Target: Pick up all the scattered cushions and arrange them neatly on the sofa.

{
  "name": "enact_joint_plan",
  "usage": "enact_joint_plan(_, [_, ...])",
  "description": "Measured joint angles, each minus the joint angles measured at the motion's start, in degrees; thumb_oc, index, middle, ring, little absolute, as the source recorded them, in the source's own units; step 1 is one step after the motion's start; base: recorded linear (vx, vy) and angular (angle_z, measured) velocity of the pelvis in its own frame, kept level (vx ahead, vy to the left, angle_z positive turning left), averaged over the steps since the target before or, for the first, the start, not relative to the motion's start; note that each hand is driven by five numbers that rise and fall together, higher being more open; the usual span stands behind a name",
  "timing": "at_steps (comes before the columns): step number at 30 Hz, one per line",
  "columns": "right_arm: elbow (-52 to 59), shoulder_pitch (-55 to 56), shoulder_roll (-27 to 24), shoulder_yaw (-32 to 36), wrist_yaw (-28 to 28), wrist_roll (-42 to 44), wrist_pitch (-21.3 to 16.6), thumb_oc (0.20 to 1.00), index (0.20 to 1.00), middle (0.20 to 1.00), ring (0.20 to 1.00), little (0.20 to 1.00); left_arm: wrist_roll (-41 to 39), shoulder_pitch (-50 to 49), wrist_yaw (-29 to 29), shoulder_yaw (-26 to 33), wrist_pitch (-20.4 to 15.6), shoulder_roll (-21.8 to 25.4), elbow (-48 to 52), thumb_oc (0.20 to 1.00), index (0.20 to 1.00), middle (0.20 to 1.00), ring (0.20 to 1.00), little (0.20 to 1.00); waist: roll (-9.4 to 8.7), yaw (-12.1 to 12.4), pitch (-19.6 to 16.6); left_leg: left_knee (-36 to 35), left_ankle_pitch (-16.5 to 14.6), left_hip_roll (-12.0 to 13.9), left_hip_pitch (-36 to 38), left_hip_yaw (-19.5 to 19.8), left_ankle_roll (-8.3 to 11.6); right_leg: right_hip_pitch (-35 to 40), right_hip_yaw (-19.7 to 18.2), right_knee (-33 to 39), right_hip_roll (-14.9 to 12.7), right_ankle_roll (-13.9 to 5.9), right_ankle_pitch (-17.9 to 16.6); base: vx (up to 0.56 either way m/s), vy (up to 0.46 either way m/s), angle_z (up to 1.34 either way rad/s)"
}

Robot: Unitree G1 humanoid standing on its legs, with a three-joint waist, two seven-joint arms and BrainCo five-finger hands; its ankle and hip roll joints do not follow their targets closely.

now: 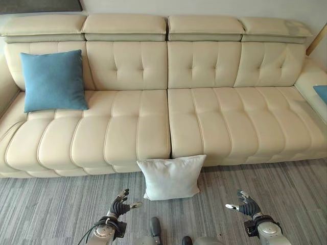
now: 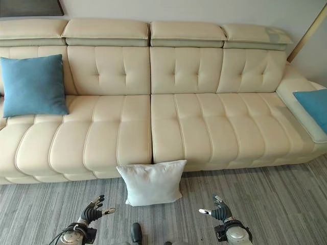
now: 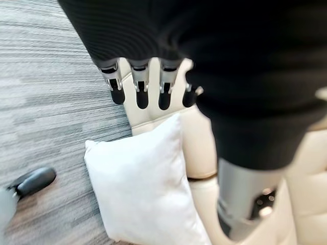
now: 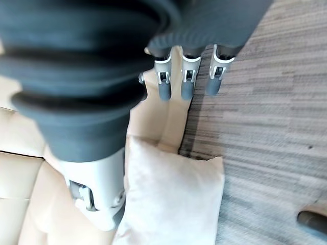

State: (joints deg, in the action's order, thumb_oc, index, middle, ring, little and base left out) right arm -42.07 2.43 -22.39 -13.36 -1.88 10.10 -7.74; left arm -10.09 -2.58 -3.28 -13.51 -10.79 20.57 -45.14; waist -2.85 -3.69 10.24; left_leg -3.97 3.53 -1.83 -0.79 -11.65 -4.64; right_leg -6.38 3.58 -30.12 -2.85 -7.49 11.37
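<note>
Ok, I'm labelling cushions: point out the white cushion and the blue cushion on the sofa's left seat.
white cushion (image 1: 170,177), left eye view, middle of its front face.
blue cushion (image 1: 53,80), left eye view, middle of its front face.

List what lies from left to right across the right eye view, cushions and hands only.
Blue cushion on the sofa's left seat → left hand → white cushion on the floor against the sofa front → right hand → second blue cushion on the sofa's right end.
</note>
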Motion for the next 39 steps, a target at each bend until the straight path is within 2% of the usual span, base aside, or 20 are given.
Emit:
enact_joint_plan(1, [1.2,0.1,0.0,-0.2,0.1,0.0,0.2,1.000,1.000,1.000,1.000,1.000,0.0,0.5,-0.1,0.0,0.0,0.5,0.1,1.000,1.000,1.000,1.000,1.000,-0.45,-0.1,0.0,0.6,-0.1,-1.0,0.0,-0.2,-0.50,-2.5,0.2,-4.7,-2.2,-1.12,0.7,0.09,0.063,0.06])
enact_joint_plan(3, [2.0,-0.2,0.2,-0.6,0.1,0.0,0.4,1.000,1.000,1.000,1.000,1.000,0.0,0.8,-0.4,0.1,0.0,0.6,0.1,1.000,1.000,1.000,1.000,1.000,-0.18,0.2,0.4,1.0,-1.2,-1.8,1.2,-0.3,-2.18,-4.7,1.1,-5.7,-4.9,-1.15,0.8,0.20,0.053,-0.03])
enact_joint_plan(5, [2.1,-0.7,0.6,-1.9,0.3,-0.1,0.4,1.000,1.000,1.000,1.000,1.000,0.0,0.6,-0.6,0.2,0.0,0.5,0.1,1.000,1.000,1.000,1.000,1.000,0.68,0.6,0.9,1.0,-3.2,-2.0,2.7,-0.3,-1.32,-5.8,3.1,-2.5,-6.8,-0.65,0.8,0.19,-0.004,-0.12])
enact_joint_plan(7, [2.0,-0.7,0.7,-1.9,0.5,-0.1,0.4,1.000,1.000,1.000,1.000,1.000,0.0,0.3,-0.6,0.2,0.0,0.5,0.0,1.000,1.000,1.000,1.000,1.000,0.75,1.0,0.9,1.1,-2.8,-2.1,3.1,-0.4,-1.96,-6.2,4.1,1.7,-7.0,-0.29,-0.1,0.17,-0.043,0.05])
enact_joint_plan(8, [1.9,-0.6,0.6,-1.9,0.7,-0.1,0.5,1.000,1.000,1.000,1.000,1.000,0.0,0.0,-0.8,0.2,0.0,0.5,-0.2,1.000,1.000,1.000,1.000,1.000,0.60,1.3,1.0,1.0,-4.1,-2.1,3.2,-0.3,-1.21,-8.1,5.1,3.6,-7.1,0.34,-0.8,0.17,-0.071,0.05])
enact_joint_plan(9, [2.0,-1.0,0.7,-1.9,0.7,-0.1,0.5,1.000,1.000,1.000,1.000,1.000,0.0,-0.4,-0.9,0.2,0.1,0.5,-0.7,1.000,1.000,1.000,1.000,1.000,0.69,1.4,1.0,1.2,-3.8,-1.8,3.2,-0.7,-2.00,-8.9,6.3,6.0,-7.0,1.16,-1.9,0.16,-0.089,-0.05])
enact_joint_plan(11, [2.0,-1.2,0.5,-1.9,0.7,-0.1,0.6,1.000,1.000,1.000,1.000,1.000,0.0,-0.7,-1.2,0.3,0.1,0.1,-1.6,1.000,1.000,1.000,1.000,1.000,0.66,1.1,1.4,1.8,-6.4,-1.6,3.6,0.0,-1.62,-11.6,5.9,8.3,-6.6,0.69,-5.1,0.19,-0.133,-0.08])
enact_joint_plan(14, [2.0,-0.4,0.5,-1.9,0.7,-0.3,0.7,1.000,1.000,1.000,1.000,1.000,0.0,-1.3,-1.1,0.2,0.2,-0.1,-2.2,1.000,1.000,1.000,1.000,1.000,-0.13,0.6,1.6,2.9,-7.0,-1.3,6.0,1.3,0.33,-10.5,5.8,13.3,-6.2,0.56,-8.9,0.16,-0.195,0.32])
enact_joint_plan(16, [1.6,0.7,0.5,-1.9,0.7,-0.6,0.6,1.000,1.000,1.000,1.000,1.000,0.0,-1.3,-1.2,0.2,0.0,-0.3,-2.1,1.000,1.000,1.000,1.000,1.000,-0.59,0.6,1.3,3.1,-8.2,-0.6,7.8,3.6,2.07,-5.7,5.9,18.5,-5.2,3.14,-11.8,0.08,-0.226,0.56])
enact_joint_plan(17, [1.3,0.5,0.4,-1.9,0.7,-0.6,0.6,1.000,1.000,1.000,1.000,1.000,0.0,-1.2,-1.1,0.1,-0.1,-0.4,-2.1,1.000,1.000,1.000,1.000,1.000,0.07,0.9,1.3,5.3,-8.8,0.8,7.3,4.5,3.34,-4.0,7.2,20.5,-3.9,3.61,-12.3,0.03,-0.227,0.60])
enact_joint_plan(19, [1.3,-0.3,-0.1,-1.9,0.7,-1.1,0.5,1.000,1.000,1.000,1.000,1.000,0.0,-0.1,-1.1,0.2,-0.1,-0.1,-2.1,1.000,1.000,1.000,1.000,1.000,-0.98,1.6,1.2,16.3,-8.5,2.3,0.8,4.6,5.00,-0.9,9.4,26.6,-2.9,4.99,-14.5,0.03,-0.199,0.45])
enact_joint_plan(20, [1.4,-0.5,-0.1,-1.9,0.7,-1.2,0.5,1.000,1.000,1.000,1.000,1.000,0.0,-0.1,-1.1,0.2,-0.1,-0.1,-2.1,1.000,1.000,1.000,1.000,1.000,-0.97,1.7,1.2,17.0,-8.5,2.4,0.4,4.6,5.20,-0.7,9.5,26.9,-2.9,5.14,-14.6,0.01,-0.094,0.27])
enact_joint_plan(21, [1.4,-1.7,-2.0,-2.6,0.4,-1.9,0.5,1.000,1.000,1.000,1.000,1.000,0.0,0.0,-1.1,0.2,0.0,-0.2,-2.1,1.000,1.000,1.000,1.000,1.000,-0.79,2.5,1.5,26.8,-8.9,4.3,-4.3,4.3,6.59,1.9,10.5,30.8,-1.4,8.14,-16.5,0.00,-0.072,0.09])
enact_joint_plan(24, [1.5,-4.5,-3.3,-4.3,-0.6,-2.7,0.4,1.000,1.000,1.000,1.000,1.000,0.0,0.5,-1.2,0.1,-0.1,0.1,-2.3,1.000,1.000,1.000,1.000,1.000,-0.98,2.8,2.1,26.9,-10.3,6.3,-6.4,3.3,8.88,3.2,11.3,31.9,0.0,9.40,-16.0,0.02,-0.035,0.04])
enact_joint_plan(27, [1.0,-7.1,-3.8,-4.7,-1.3,-3.5,0.4,1.000,1.000,1.000,1.000,1.000,0.0,4.0,-1.4,0.2,-0.2,0.5,-2.1,1.000,1.000,1.000,1.000,1.000,-0.81,2.4,4.3,16.6,-9.4,6.9,-7.4,4.7,9.04,2.8,12.0,32.3,2.3,8.82,-15.5,0.00,0.045,-0.09])
enact_joint_plan(30, [-1.9,-9.5,-4.2,-4.6,-3.0,-4.7,0.4,1.000,1.000,1.000,1.000,1.000,-0.1,7.5,-2.3,0.2,-0.4,1.3,-2.2,1.000,1.000,1.000,1.000,1.000,-0.85,1.7,5.9,10.4,-5.8,5.1,-8.2,4.8,6.30,-2.9,11.2,29.3,3.7,8.48,-15.2,-0.15,0.116,-0.37])
enact_joint_plan(32, [-4.3,-11.7,-4.2,-4.5,-3.3,-4.6,0.3,1.000,1.000,1.000,1.000,1.000,-0.2,9.8,-2.8,0.2,-0.7,2.2,-2.6,1.000,1.000,1.000,1.000,1.000,-1.24,1.5,7.4,10.6,-4.2,4.6,-10.4,4.4,5.64,-6.5,10.3,26.5,3.1,8.72,-15.4,-0.16,0.081,-0.22])
enact_joint_plan(33, [-8.4,-14.7,-4.0,-4.2,-4.6,-4.4,0.4,1.000,1.000,1.000,1.000,1.000,-1.3,13.4,-3.9,0.2,-0.9,2.7,-3.6,1.000,1.000,1.000,1.000,1.000,-1.27,1.5,8.7,10.7,-3.2,3.7,-13.3,3.3,4.30,-11.0,8.9,23.3,1.9,8.15,-15.0,-0.19,0.079,-0.18])
enact_joint_plan(38, [-12.2,-25.6,-3.9,-4.3,-7.1,-4.2,0.4,1.000,1.000,1.000,1.000,1.000,-5.0,22.6,-6.6,0.3,-2.3,4.4,-6.2,1.000,1.000,1.000,1.000,1.000,-0.93,1.6,14.7,13.3,-2.9,1.9,-19.1,1.4,2.68,-18.3,6.7,19.0,-0.4,7.57,-15.3,-0.18,0.062,-0.09])
enact_joint_plan(39, [-12.9,-29.1,-3.9,-5.2,-8.1,-3.4,0.1,1.000,1.000,1.000,1.000,1.000,-6.3,24.7,-7.8,-0.1,-2.9,4.8,-6.9,1.000,1.000,1.000,1.000,1.000,-0.82,1.6,15.6,14.9,-2.8,1.7,-22.0,1.1,2.50,-21.3,5.8,18.0,-0.6,6.67,-16.0,-0.21,0.040,-0.32])
